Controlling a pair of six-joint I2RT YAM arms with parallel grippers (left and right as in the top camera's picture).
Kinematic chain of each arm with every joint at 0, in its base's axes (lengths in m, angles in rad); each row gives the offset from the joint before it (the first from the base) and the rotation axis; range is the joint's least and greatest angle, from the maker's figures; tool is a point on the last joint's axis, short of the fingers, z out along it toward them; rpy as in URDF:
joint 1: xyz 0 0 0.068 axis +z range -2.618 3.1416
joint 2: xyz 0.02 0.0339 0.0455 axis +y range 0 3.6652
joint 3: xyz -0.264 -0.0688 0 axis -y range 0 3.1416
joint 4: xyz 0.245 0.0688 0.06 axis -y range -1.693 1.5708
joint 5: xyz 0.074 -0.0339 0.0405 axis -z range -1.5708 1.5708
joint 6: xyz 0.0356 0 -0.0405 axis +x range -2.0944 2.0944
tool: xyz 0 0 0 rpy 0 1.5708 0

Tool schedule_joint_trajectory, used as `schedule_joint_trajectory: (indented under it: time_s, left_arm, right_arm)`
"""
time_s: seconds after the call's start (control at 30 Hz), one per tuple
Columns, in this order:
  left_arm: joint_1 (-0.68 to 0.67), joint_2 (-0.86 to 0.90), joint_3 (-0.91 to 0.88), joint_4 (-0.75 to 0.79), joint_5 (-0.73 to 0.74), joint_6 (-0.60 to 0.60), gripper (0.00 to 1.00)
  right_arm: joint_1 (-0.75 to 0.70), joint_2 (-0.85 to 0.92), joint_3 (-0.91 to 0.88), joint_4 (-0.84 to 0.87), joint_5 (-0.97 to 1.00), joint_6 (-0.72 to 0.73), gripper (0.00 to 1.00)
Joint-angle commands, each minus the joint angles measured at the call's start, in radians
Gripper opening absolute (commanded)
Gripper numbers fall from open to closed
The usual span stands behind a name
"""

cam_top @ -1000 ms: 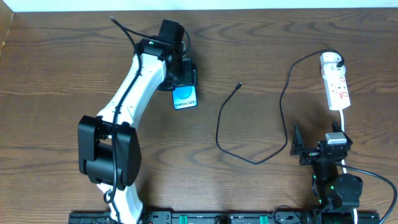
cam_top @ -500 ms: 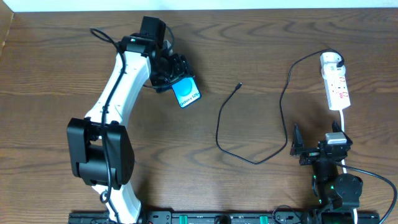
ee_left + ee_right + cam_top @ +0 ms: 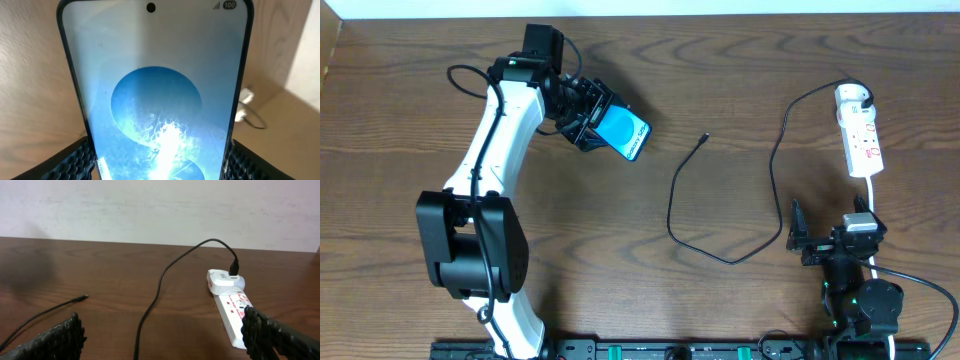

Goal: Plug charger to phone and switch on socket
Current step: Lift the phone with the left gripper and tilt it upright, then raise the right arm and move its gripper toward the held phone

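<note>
Overhead view: my left gripper holds the phone just left of the middle of the table, while my right gripper sits near the front edge.
On the left wrist camera the phone's blue screen fills the frame, its sides clamped between both fingers. Its free end angles toward the charger cable, whose small connector lies on the wood nearby, not touching the phone. The cable loops across mid-table and runs into the white plug on the power strip at far right. My right jaws stand wide apart, holding nothing, pointing at the strip.
</note>
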Motion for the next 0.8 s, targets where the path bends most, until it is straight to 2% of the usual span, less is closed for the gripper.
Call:
schedule_joint_trajectory:
  time_s: [0.0, 0.27, 0.47, 0.77]
  left_arm:
    - [0.016, -0.042, 0.004, 0.002, 0.146, -0.149, 0.72]
    - [0.028, -0.042, 0.004, 0.039, 0.253, -0.251, 0.72]
    - [0.031, -0.042, 0.004, 0.042, 0.267, -0.251, 0.72]
    - [0.031, -0.042, 0.004, 0.043, 0.268, -0.251, 0.72]
  right_arm:
    - [0.009, -0.005, -0.004, 0.0, 0.005, -0.007, 0.99]
    - [0.009, -0.005, -0.004, 0.0, 0.004, -0.004, 0.99]
    - [0.009, -0.005, -0.004, 0.0, -0.007, 0.002, 0.99]
    - [0.009, 0.011, 0.026, -0.001, -0.011, 0.132, 0.99]
